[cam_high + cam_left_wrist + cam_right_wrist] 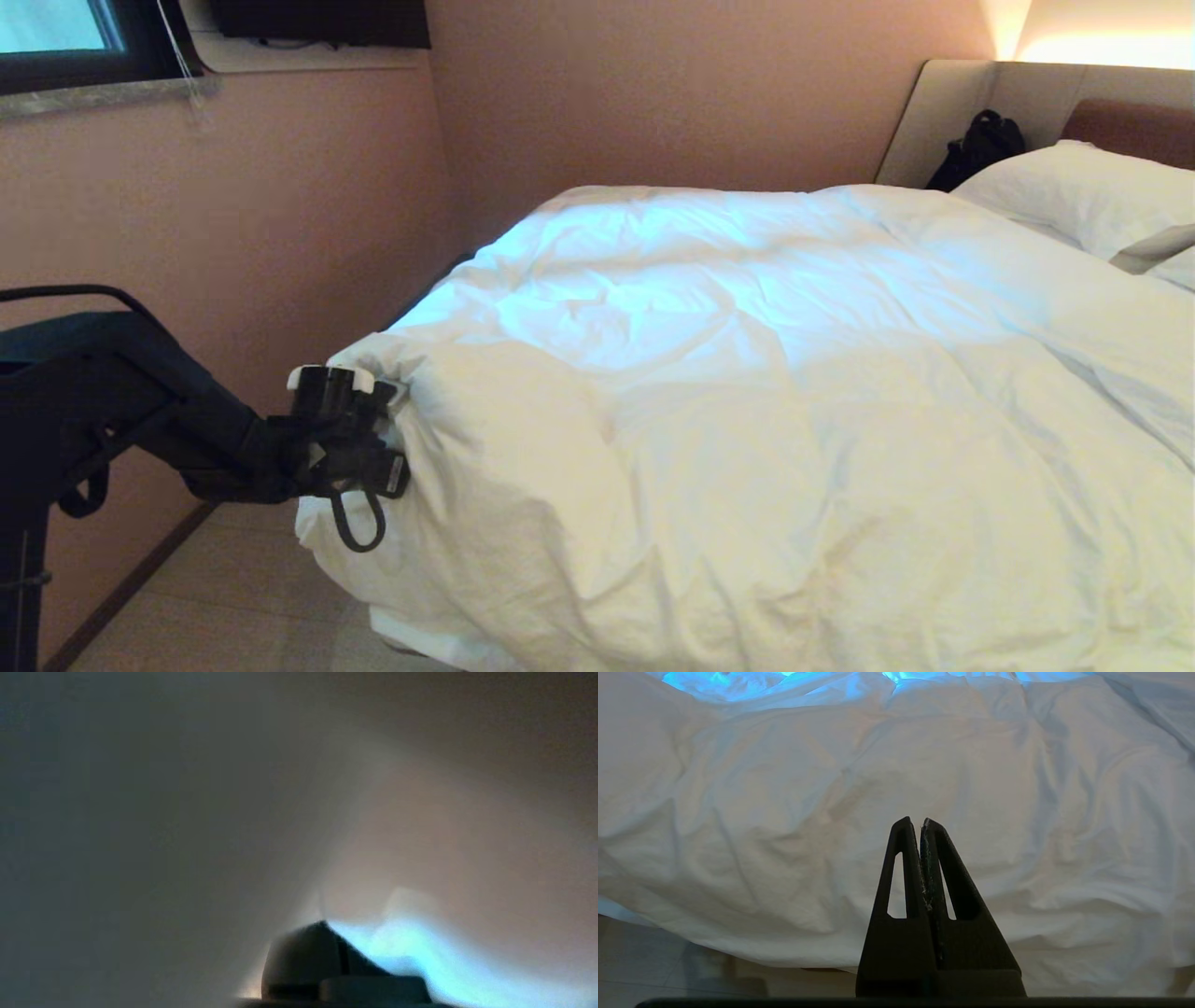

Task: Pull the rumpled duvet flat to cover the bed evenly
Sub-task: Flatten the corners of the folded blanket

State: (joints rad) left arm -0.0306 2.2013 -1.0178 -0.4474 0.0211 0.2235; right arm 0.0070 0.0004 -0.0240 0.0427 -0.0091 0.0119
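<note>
Fingers of the left gripper (397,397) are pinched tight on the near left corner of the duvet (747,392). That corner is bunched up around the fingers, and the cloth under them hangs down past the side of the bed (971,103) toward the floor. From the fingers, the rest of the duvet spreads away toward the pillows (1083,196) and the headboard. Its long way runs from this foot corner up to the pillows.

In the left wrist view, white cloth is pressed so close that almost nothing else shows.

The right gripper (923,823) is not working. Its fingers are pressed together with nothing between them, and they hang in front of the duvet's near edge without touching it. So the left arm is the one on the corner, and it is the nearer one for this job.

The duvet looks thick, puffy and white. It has soft wrinkles all over. It already covers most of the bed, but the corner by the left fingers is lumpy. I think the next pull should go away from the pillows and a bit outward, so the lump smooths out.
</note>
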